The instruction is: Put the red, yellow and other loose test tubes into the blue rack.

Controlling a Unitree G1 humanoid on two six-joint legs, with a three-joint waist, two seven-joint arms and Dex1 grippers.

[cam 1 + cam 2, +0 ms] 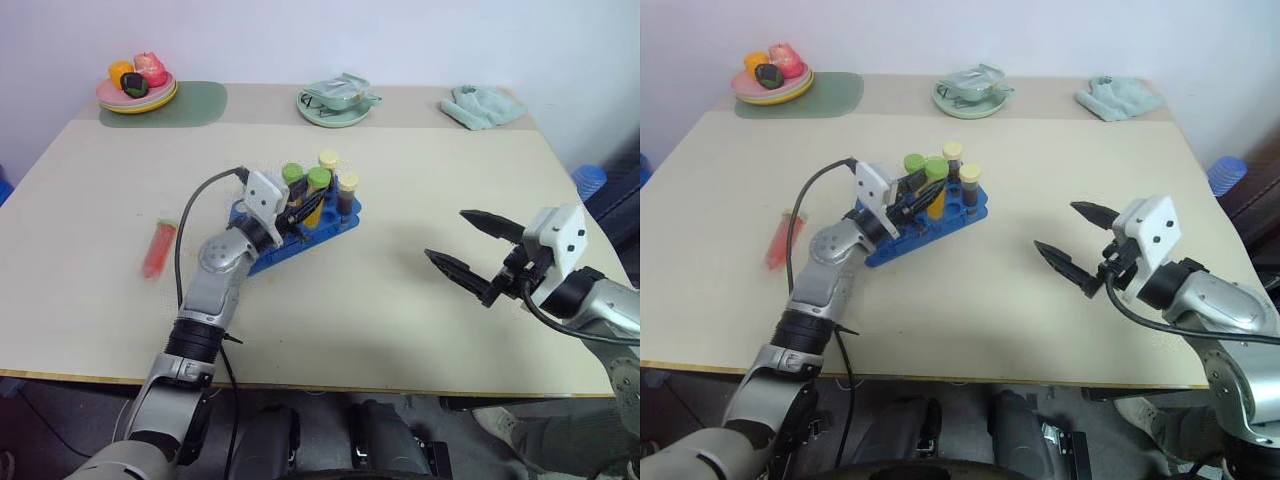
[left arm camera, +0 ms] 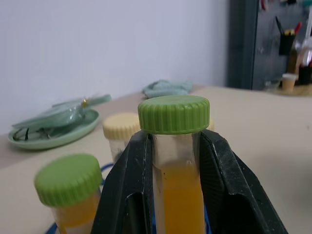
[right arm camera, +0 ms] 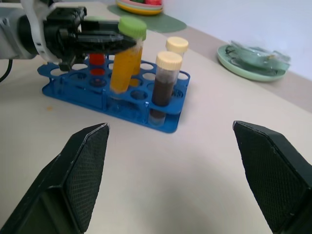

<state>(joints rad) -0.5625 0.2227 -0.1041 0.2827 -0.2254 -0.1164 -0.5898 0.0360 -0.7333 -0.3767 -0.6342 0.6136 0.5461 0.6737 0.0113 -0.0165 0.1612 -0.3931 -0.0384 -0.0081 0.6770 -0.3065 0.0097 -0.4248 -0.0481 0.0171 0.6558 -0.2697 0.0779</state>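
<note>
Yellow tube (image 3: 122, 63) clamped in left pincer (image 1: 300, 210) over blue rack (image 3: 63, 87); right pincer (image 1: 470, 250) spread, empty.

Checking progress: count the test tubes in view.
6. Four tubes stand in the blue rack; a yellow-orange tube is in the left gripper's jaws there; a red tube lies on the table. Others may be hidden.

a lab-style test room: plain beige table (image 1: 400, 300), bare white wall, a blue rack (image 3: 112, 100) of capped sample tubes
</note>
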